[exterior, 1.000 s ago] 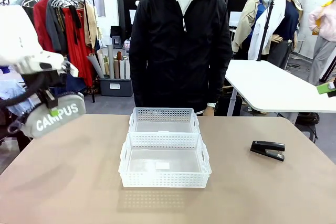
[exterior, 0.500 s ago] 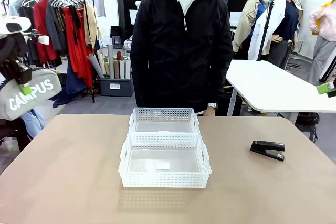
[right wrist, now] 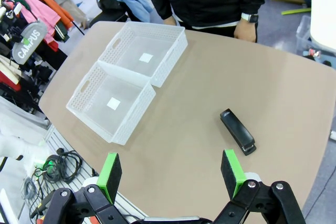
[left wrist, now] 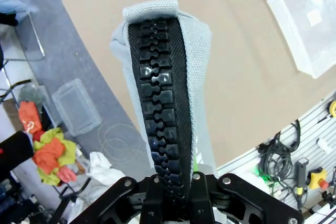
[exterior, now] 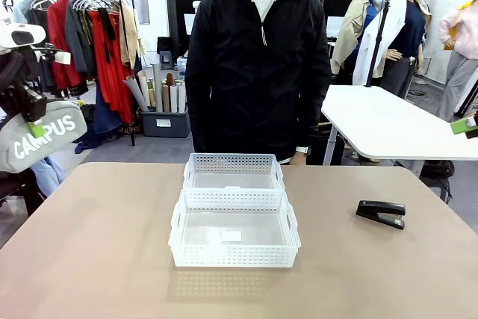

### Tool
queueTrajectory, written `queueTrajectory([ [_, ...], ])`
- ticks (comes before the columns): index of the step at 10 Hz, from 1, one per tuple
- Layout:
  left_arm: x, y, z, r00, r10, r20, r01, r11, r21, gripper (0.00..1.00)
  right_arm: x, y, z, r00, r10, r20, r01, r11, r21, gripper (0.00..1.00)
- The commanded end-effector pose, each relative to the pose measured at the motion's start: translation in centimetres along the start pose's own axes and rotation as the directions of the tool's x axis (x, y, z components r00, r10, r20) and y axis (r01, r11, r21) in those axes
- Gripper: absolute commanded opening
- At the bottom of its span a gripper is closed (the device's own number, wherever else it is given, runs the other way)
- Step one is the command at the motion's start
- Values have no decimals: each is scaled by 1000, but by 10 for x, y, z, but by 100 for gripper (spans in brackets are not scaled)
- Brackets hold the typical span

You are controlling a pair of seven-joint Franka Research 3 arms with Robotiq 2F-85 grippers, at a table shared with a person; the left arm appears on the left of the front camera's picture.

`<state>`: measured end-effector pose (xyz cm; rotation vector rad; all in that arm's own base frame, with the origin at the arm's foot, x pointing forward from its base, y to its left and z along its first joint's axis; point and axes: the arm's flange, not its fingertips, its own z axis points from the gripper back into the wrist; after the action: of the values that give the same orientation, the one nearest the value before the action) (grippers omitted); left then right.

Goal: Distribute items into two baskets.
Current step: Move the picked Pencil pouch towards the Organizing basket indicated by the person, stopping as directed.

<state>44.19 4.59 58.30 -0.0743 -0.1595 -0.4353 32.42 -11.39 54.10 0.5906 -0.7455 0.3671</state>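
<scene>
Front view: the near basket (exterior: 234,258) and the far basket (exterior: 233,160) sat empty, so nothing was sorted yet. The stapler (exterior: 381,213) lay on the table (exterior: 97,244) to their right, and the right gripper (right wrist: 171,174) hung wide open, holding nothing. The left gripper (left wrist: 173,192) pinched the pouch (exterior: 41,136) tight, up in the air off the table's left side.

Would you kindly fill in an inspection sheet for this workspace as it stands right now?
Surface: tan table, carrying the baskets and stapler.
Job's things: near basket and far basket touch end to end, no item in either; black stapler lies on the table at the robot's right; grey CAMPUS pouch hangs in the air off the table's left side.
Clutter: nothing seen on the table.
Grippers: left gripper shut on the pouch; right gripper open, high above the table.
Cables: cables hang below the table's edge.
Surroundings: person standing at the far side; clothes rack; white table.
</scene>
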Motion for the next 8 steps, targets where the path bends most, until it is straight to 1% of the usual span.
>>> queueTrajectory([
  [1, -1, 1, 3, 1000, 3, 8, -3, 1000, 4, 0, 1, 0, 0, 1000, 11, 16, -11, 1000, 14, 100],
  [8, -1, 1, 3, 1000, 3, 8, -3, 1000, 4, 0, 1, 0, 0, 1000, 11, 16, -11, 1000, 14, 100],
])
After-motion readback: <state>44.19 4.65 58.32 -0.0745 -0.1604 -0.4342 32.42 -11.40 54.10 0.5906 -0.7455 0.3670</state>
